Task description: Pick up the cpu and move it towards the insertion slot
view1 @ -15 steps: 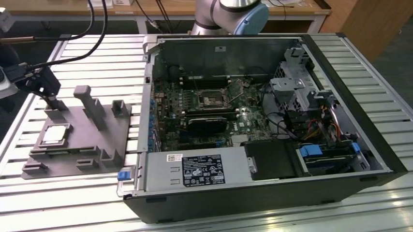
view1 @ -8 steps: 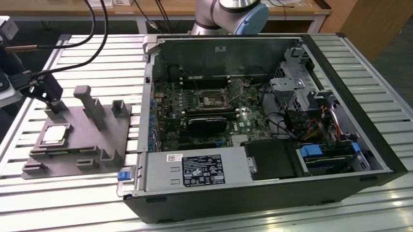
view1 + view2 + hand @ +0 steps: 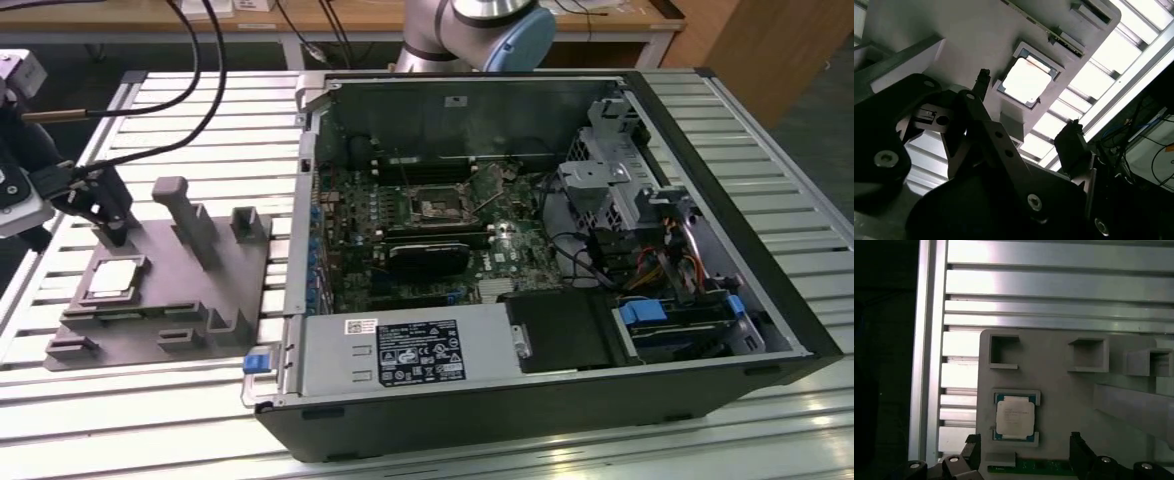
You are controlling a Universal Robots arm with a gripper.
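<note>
The cpu (image 3: 116,278) is a small silvery square lying flat in a framed recess of the grey plastic fixture (image 3: 200,300), on the exterior view's left. It shows in both wrist views (image 3: 1026,80) (image 3: 1015,417). My gripper (image 3: 112,232) hangs just above the fixture, a little beyond the cpu. It is open (image 3: 1027,112) (image 3: 1024,446), with its two dark fingertips (image 3: 1076,442) spread wider than the cpu and nothing between them. The insertion slot (image 3: 438,207) is a small metal-framed socket on the motherboard inside the open computer case.
The open computer case (image 3: 747,300) lies on a slatted metal table (image 3: 134,120). A tall grey peg rises from the fixture beside the gripper. A black card (image 3: 427,258), a power supply (image 3: 400,355) and cable bundles (image 3: 654,260) crowd the case around the slot.
</note>
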